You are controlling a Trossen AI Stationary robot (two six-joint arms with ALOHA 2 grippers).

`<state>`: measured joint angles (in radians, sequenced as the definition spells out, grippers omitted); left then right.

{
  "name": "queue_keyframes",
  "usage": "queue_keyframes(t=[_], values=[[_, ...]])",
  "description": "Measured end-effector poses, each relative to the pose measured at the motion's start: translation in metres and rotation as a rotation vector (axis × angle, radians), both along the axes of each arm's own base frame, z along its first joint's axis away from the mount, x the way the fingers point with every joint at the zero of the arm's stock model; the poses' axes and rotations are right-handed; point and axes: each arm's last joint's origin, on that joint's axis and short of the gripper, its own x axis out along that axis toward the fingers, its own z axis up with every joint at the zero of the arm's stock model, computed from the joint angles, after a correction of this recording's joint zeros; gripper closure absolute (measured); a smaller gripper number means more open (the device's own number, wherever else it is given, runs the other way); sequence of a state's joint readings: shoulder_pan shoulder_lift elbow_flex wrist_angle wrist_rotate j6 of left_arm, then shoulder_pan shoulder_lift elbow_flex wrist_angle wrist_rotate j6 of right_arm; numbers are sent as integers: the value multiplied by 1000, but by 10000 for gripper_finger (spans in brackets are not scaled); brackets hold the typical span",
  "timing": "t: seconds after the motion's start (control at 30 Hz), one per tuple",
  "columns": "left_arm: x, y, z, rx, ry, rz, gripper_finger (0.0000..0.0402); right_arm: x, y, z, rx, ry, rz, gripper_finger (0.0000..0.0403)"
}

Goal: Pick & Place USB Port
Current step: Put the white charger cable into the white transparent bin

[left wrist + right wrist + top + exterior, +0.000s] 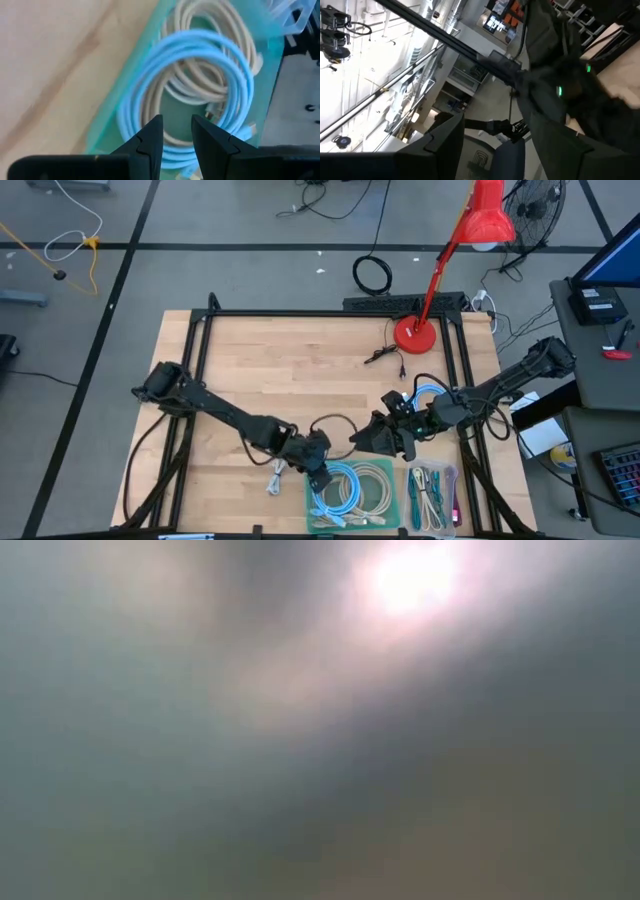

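High view: left gripper (322, 481) sits lower centre of frame, at the upper left corner of a green tray (347, 524) w/ a blue cable (345, 486) and a beige cable (377, 485) coiled inside. Right gripper (372, 440) is centre-right above the tabletop (290, 370), about level.

Low view: just blur.

Left wrist view: jaws slightly apart, nothing between them, over the blue cable.

Right wrist view: jaws apart, empty, facing across the room.
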<state>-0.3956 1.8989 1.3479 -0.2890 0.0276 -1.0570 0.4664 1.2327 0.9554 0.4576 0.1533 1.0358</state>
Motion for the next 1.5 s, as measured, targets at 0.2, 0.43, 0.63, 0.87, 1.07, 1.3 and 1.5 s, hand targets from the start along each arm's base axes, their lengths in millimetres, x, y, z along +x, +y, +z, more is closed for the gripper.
queue_keyframes(t=[0.2, 0.43, 0.63, 0.87, 1.07, 1.3, 1.5], values=[[-7, 13, 31, 17, -76, 24, 295, 0, 0, -1, -3, 6, 0, 188], [-22, 23, 75, -15, -190, 23, 295, 0, 1, -2, -13, 20, 29, 188], [-46, 25, 114, -48, -289, -2, 295, 0, 1, -12, -57, 111, 52, 188], [-71, 24, 146, -26, -409, -64, 295, -5, -16, -37, -169, 398, 28, 188], [-86, 25, 155, 19, -412, -137, 295, -29, -40, -63, -198, 810, -65, 188], [-106, 26, 138, 125, -195, -207, 295, -50, -58, -83, -234, 1149, -160, 188], [-133, 38, 103, 125, 300, 0, 295, -48, -60, -82, -213, 1135, -235, 188]])
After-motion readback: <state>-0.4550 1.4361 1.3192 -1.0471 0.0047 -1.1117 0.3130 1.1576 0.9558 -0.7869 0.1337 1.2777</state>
